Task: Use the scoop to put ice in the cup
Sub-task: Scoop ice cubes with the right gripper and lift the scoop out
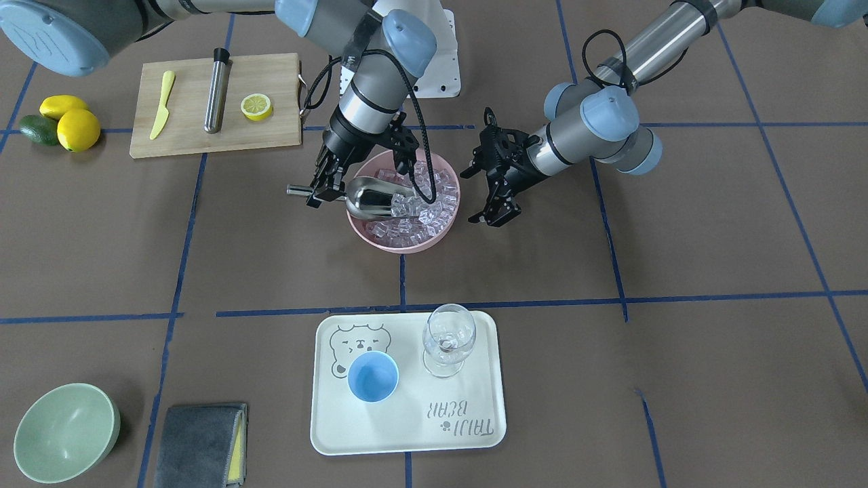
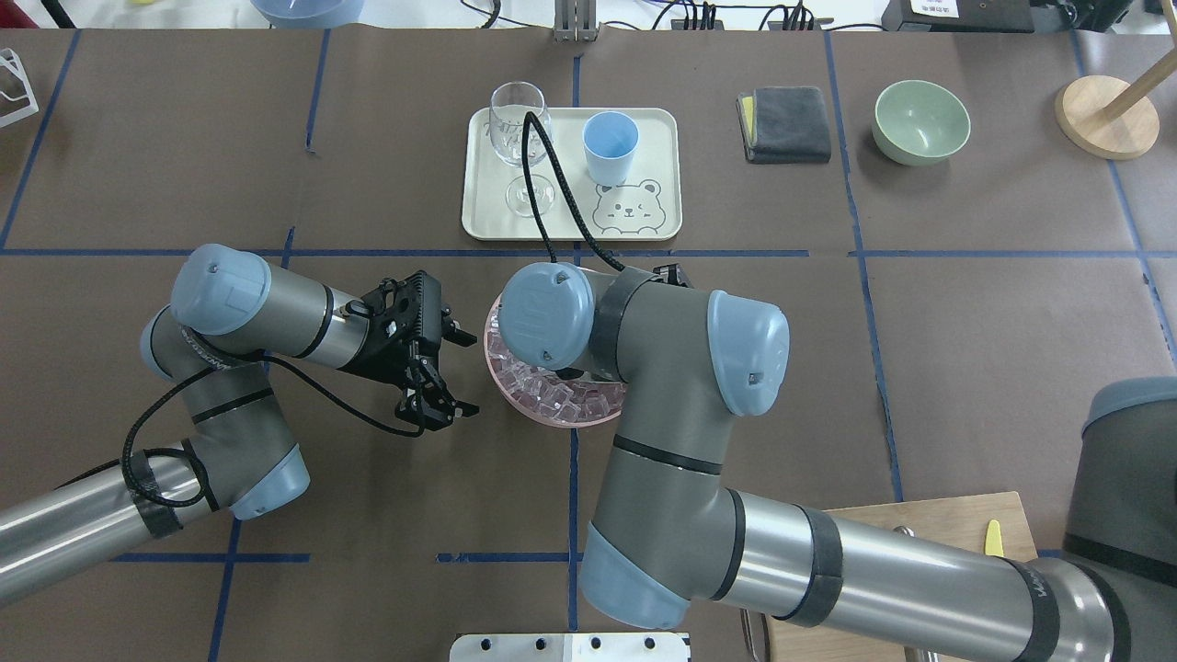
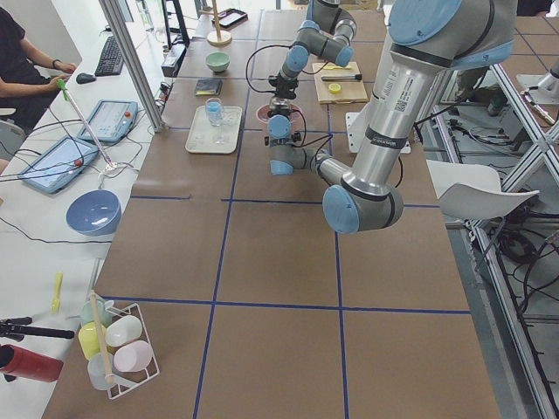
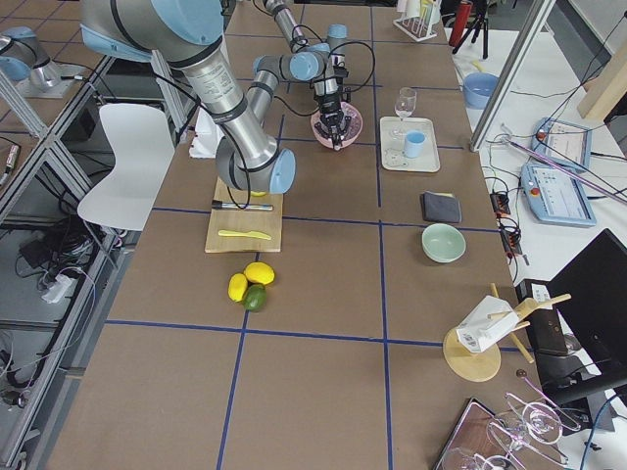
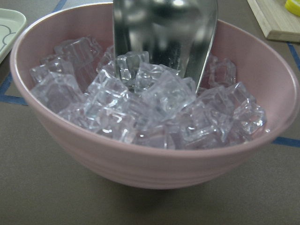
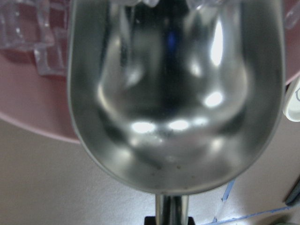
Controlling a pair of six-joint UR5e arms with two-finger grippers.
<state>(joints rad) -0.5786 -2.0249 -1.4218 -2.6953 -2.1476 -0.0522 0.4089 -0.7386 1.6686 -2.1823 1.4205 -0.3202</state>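
My right gripper (image 1: 320,192) is shut on the rod handle of the silver scoop (image 1: 376,198). The scoop's mouth rests in the pile of clear ice (image 1: 434,196) inside a pink bowl (image 1: 400,245). The right wrist view shows the scoop's trough (image 6: 176,93) holding no cubes, with ice (image 6: 28,33) at its front lip. In the overhead view the right arm hides its gripper. My left gripper (image 1: 495,203) is open beside the bowl, holding nothing; its camera looks at the ice (image 5: 154,103) and the scoop (image 5: 164,42). The light-blue cup (image 1: 373,377) stands upright on a cream tray (image 1: 407,434).
A clear wine glass (image 1: 447,339) shares the tray with the cup. A cutting board (image 1: 190,139) carries a yellow knife, a steel cylinder (image 1: 217,91) and a lemon half. Lemons and an avocado (image 1: 64,122), a green bowl (image 1: 64,430) and a grey cloth (image 1: 200,444) lie farther off.
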